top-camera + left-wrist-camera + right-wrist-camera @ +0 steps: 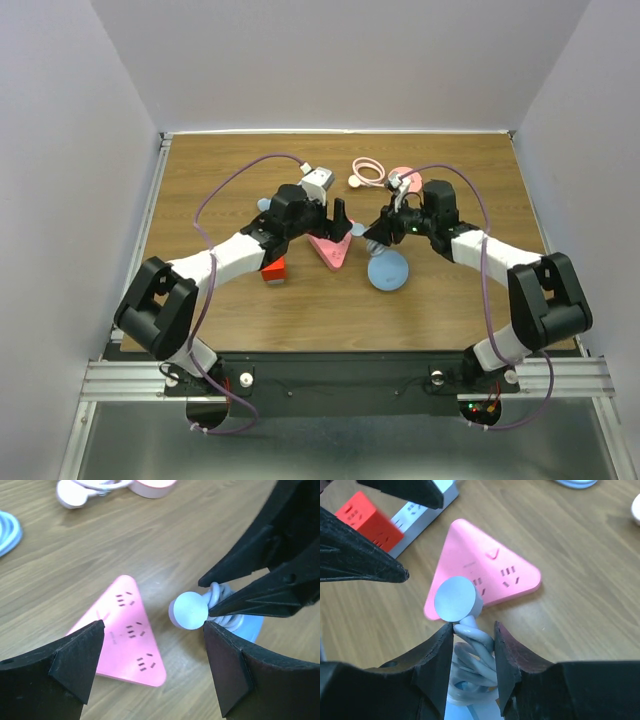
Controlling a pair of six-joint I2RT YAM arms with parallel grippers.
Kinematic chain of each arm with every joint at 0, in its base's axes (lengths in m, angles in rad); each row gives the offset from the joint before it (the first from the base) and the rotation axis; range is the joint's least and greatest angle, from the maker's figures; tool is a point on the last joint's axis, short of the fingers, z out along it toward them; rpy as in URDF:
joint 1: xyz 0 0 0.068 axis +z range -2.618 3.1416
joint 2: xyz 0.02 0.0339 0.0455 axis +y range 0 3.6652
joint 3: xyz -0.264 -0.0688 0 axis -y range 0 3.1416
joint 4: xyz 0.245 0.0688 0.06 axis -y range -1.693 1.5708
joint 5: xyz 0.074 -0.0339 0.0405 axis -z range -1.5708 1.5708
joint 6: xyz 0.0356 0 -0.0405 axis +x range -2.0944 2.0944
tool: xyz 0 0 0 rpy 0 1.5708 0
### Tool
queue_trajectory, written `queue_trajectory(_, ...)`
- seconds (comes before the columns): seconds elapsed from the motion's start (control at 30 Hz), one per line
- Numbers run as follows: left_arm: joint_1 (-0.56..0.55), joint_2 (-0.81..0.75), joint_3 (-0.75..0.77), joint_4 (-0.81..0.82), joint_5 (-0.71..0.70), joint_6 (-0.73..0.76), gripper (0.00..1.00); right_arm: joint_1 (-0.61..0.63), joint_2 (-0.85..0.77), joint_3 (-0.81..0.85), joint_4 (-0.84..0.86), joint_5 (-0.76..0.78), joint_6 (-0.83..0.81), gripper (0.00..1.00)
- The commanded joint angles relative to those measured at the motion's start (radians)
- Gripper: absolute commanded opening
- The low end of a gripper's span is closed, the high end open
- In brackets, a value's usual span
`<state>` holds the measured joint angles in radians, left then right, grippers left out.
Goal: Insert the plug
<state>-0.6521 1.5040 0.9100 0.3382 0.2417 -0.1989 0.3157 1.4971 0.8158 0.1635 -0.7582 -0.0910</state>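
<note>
Right end effector (473,628) grips one plug (455,599); one pink socket (492,562).

Bright and even, softly shadowed across the bench (300,312); blurry toward six o'clock in both wrist views.

On my wooden worktop (450,305) I count three socket blocks: one pink triangular plastic strip (332,252), one red cube (275,270) left of it, and one white bar (422,507), also left of it. Three plugs: one pale blue round plug (455,599) just beside the pink strip, one pinkish-white round plug (355,181) beyond it, another pale blue one at the left, behind my left gripper.
</note>
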Motion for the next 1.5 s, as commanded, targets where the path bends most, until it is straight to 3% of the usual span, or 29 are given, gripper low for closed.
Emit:
queue_trajectory(0.0,0.009,0.024,0.058,-0.002,-0.117,-0.049,0.89,0.017,0.049,0.015,0.231,0.043,0.051,0.00)
queue_trajectory(0.33,0.019,0.127,0.082,0.001,-0.041,-0.129,0.88,0.056,0.207,0.056,0.329,0.122,0.071,0.00)
queue_trajectory(0.7,0.026,0.125,0.046,0.025,-0.277,-0.132,0.92,0.059,0.225,0.081,0.372,0.166,0.134,0.00)
queue_trajectory(1.47,0.049,0.180,0.001,-0.070,-0.320,-0.215,0.91,0.060,0.302,0.128,0.412,0.108,0.169,0.00)
